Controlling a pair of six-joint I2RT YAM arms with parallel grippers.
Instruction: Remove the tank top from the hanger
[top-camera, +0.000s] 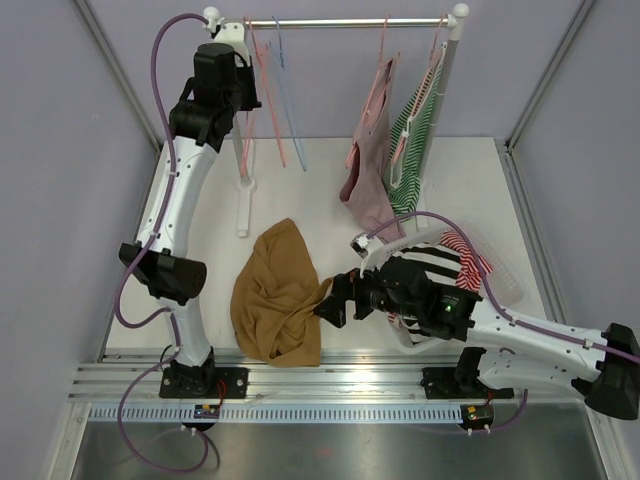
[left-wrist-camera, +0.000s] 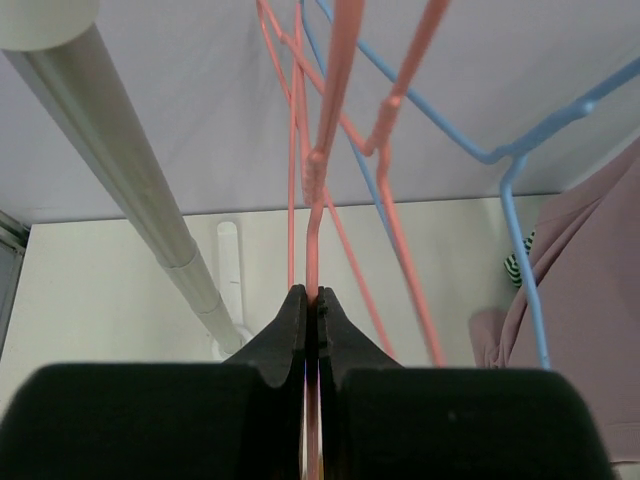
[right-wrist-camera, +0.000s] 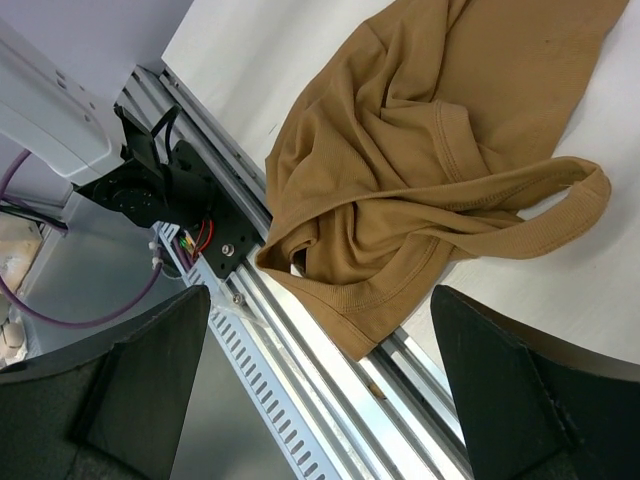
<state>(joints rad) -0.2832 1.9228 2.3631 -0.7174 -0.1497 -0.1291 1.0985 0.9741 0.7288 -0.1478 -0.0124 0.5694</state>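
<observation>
A brown tank top (top-camera: 277, 295) lies crumpled on the table near the front edge, off any hanger; it fills the right wrist view (right-wrist-camera: 440, 150), with one hem over the rail. My left gripper (top-camera: 256, 75) is up at the rack, shut on a bare pink hanger (left-wrist-camera: 312, 230) whose wire runs between the closed jaws. My right gripper (top-camera: 330, 305) is open and empty, just right of the tank top, hovering over its edge.
The clothes rack rod (top-camera: 345, 22) holds a blue hanger (top-camera: 290, 95), a mauve garment (top-camera: 368, 165) and a green striped one (top-camera: 410, 140). A striped garment lies in a clear bin (top-camera: 500, 275) at right. The aluminium rail (top-camera: 330, 380) runs along the front.
</observation>
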